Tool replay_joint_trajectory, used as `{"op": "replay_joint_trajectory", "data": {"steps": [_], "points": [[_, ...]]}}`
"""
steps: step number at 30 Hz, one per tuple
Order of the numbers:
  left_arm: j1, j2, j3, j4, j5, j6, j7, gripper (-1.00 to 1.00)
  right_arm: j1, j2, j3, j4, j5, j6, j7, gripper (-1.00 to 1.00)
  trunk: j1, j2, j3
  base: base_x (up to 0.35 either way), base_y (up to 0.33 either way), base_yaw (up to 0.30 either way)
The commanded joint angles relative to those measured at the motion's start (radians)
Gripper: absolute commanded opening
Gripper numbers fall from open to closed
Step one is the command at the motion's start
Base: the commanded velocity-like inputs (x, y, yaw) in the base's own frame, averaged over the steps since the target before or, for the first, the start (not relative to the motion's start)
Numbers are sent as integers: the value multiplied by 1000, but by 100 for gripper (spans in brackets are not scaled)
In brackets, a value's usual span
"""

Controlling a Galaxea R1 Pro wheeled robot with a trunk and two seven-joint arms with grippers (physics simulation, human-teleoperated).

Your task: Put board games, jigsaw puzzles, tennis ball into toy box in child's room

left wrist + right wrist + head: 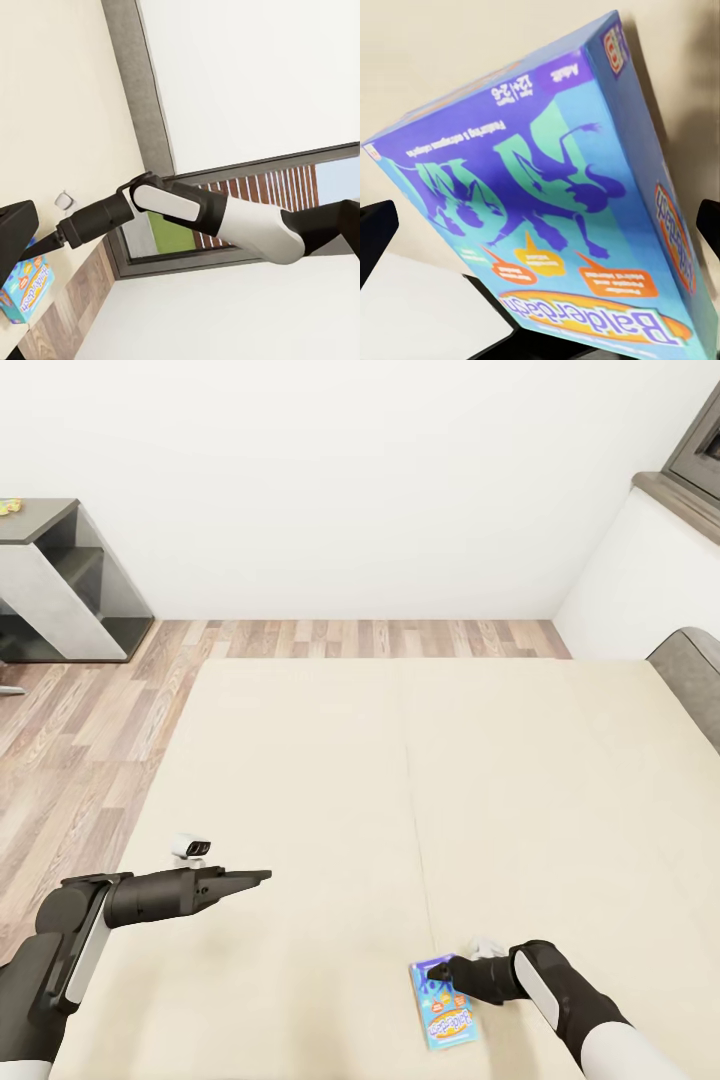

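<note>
Right claw [445,972]: at the near end of the bed, on the top end of the blue board game [443,1008]; right wrist view has the box [562,225] between both finger tips [375,232], one dark tip at each edge of the frame. Looks spread around the box; real pinch contact I can't tell.
Left claw [255,877]: fingers spread wide open, holding nothing, hovering over the bed [400,780] well apart from the box.
Board game: lying flat on the mattress near the bed's front edge, face up, long side running toward the robot.
Toy box / desk: not among the things I can place from here. Grey shelf unit [60,580] stands far left by the wall.
Risk 1: grip lands only on one end of a long, flat box, so it may pivot and droop on lift, then slip out.
Risk 2: fingers straddle the wide face; if the span is near max, closing may just push the box along the soft cover.
Risk 3: box sits near the bed edge, so a nudge could send it to the floor [90,720].
Risk 4: left arm [150,895] is parked over the bed and could clip the load when the trunk turns.
</note>
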Motion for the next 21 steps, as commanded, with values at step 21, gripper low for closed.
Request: {"op": "replay_joint_trajectory", "data": {"steps": [21], "points": [[-1,1,2,0,1,11,-4,100,0,-1,6,5,3,72,-3,100,0,-1,-1,0,0,0]]}}
